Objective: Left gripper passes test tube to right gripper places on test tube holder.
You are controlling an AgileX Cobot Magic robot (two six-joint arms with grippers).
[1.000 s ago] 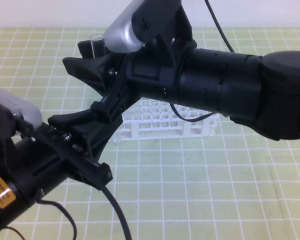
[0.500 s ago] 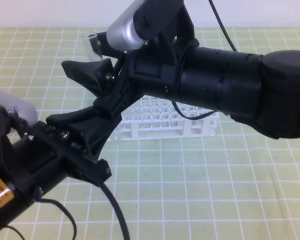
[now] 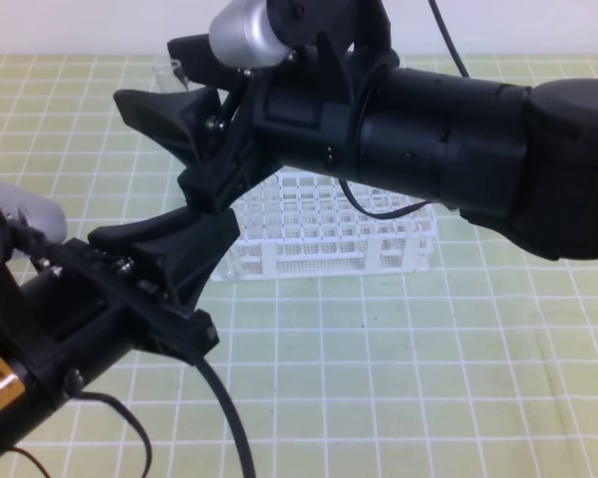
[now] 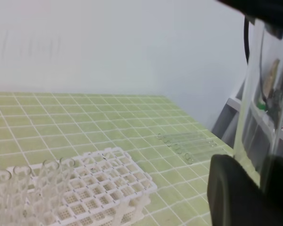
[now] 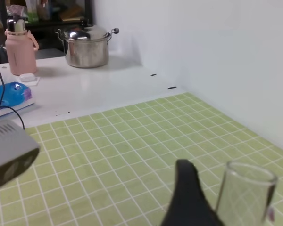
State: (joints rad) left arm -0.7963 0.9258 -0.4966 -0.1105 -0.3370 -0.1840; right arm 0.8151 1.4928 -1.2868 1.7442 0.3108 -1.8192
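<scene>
You have the slender clear glass test tube [image 3: 165, 76] standing upright between the right gripper [image 3: 164, 100]'s spread jaws, high above the white lattice test tube holder [image 3: 329, 234], while the left gripper [image 3: 164, 254]'s jaws grip it.

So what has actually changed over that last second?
The right pincer has lifted a little and drifted toward the left of the high view, its jaws spread around the test tube. The left pincer below has eased slightly up and left. The tube has not been let go. The white test tube holder and the green mat stayed put.
</scene>
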